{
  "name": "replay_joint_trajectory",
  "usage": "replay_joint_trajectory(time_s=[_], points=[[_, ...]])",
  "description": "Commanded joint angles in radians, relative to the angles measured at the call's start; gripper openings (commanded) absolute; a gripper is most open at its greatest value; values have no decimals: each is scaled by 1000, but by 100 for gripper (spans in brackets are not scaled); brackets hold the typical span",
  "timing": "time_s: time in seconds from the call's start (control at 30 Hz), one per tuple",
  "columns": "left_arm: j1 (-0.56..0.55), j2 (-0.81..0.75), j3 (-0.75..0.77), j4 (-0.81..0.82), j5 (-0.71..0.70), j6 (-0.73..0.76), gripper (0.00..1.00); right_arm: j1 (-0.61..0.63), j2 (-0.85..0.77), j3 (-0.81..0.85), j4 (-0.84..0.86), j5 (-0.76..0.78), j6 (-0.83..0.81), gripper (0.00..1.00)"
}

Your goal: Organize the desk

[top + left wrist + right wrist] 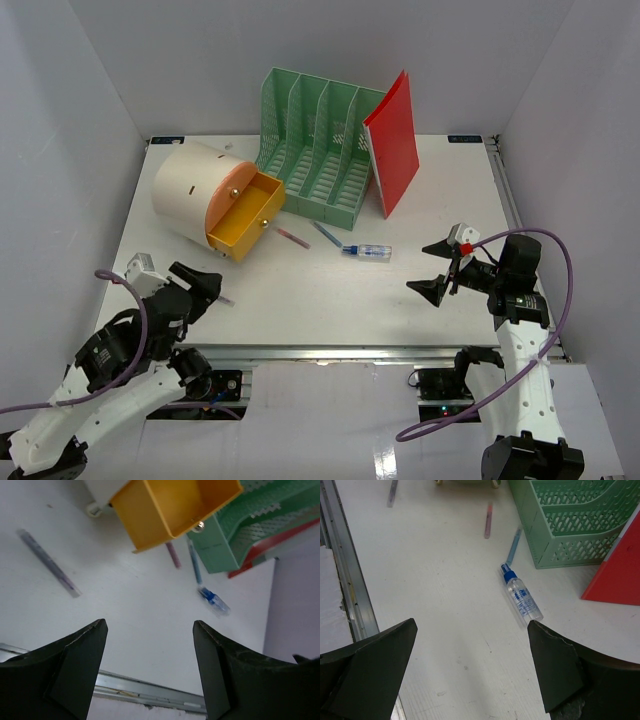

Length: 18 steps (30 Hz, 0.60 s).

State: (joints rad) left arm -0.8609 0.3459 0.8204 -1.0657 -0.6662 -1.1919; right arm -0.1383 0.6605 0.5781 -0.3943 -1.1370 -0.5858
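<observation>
Lying beneath both arms in the top view: desk [330, 300], with left gripper [212, 288] and right gripper [420, 267] over its near part, well apart. Left wrist view: jaws spread, nothing between them; ahead, yellow drawer [175, 505]; ahead-left, purple pen [47, 562] flat on the desk. Right wrist view: jaws spread wide, empty; just ahead, spray bottle [522, 597] lying flat; beyond it to the right, green rack [570, 525], with red folder [617, 575] beside it.
</observation>
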Motion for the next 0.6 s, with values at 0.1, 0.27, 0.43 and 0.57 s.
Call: replay_joint_trajectory(time_s=[0.1, 0.27, 0.43, 0.57], points=[[-37, 126, 10, -346, -300, -301, 78, -7, -9, 13, 10, -29, -6, 98], [-56, 167, -29, -339, -324, -329, 76, -7, -17, 11, 9, -26, -4, 98], [-60, 269, -46, -256, -320, -226, 77, -7, -17, 12, 8, -27, -3, 98], [-56, 374, -6, -208, -367, -139, 77, -7, -25, 11, 8, -20, -3, 98]])
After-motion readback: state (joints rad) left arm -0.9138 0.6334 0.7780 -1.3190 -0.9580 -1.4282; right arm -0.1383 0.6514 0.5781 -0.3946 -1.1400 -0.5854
